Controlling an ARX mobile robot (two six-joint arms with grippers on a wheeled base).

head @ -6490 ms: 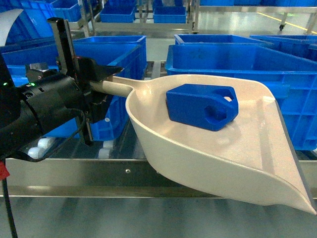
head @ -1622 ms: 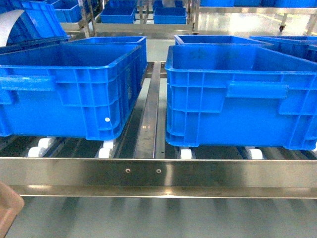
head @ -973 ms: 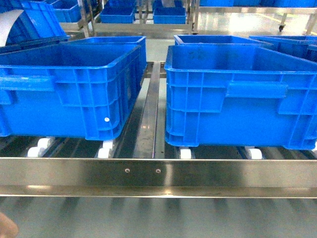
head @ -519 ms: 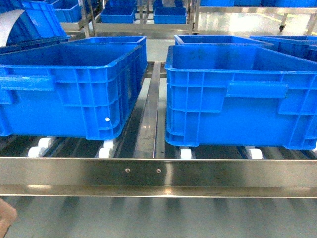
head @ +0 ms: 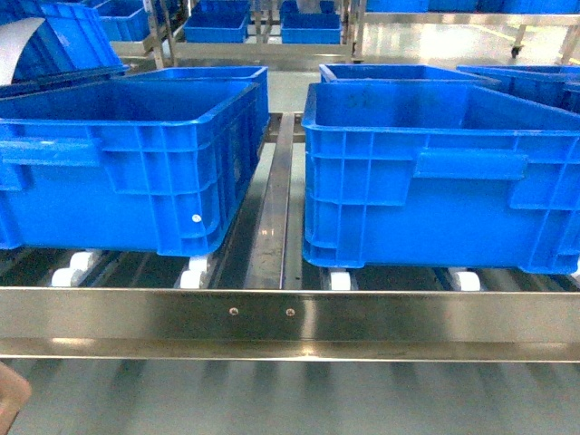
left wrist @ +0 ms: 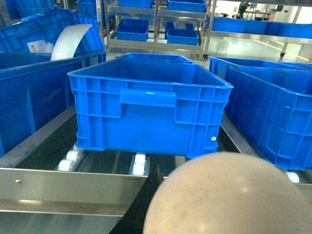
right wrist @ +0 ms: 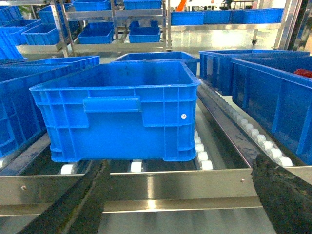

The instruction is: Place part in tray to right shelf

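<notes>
Head view shows two big blue plastic crates [head: 435,172] on the steel roller shelf [head: 290,317]. My right pincer [right wrist: 180,204] gapes wide, empty. Left pincer: nearly shut, gripping the tray's handle. Cream scoop tray [left wrist: 229,195] waits low; no part visible.

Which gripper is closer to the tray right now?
Left. The tray fills the bottom of the left wrist view, close up to the left gripper, which shows a dark finger at the tray's left edge. The right gripper faces a crate, with no tray in its view.
</notes>
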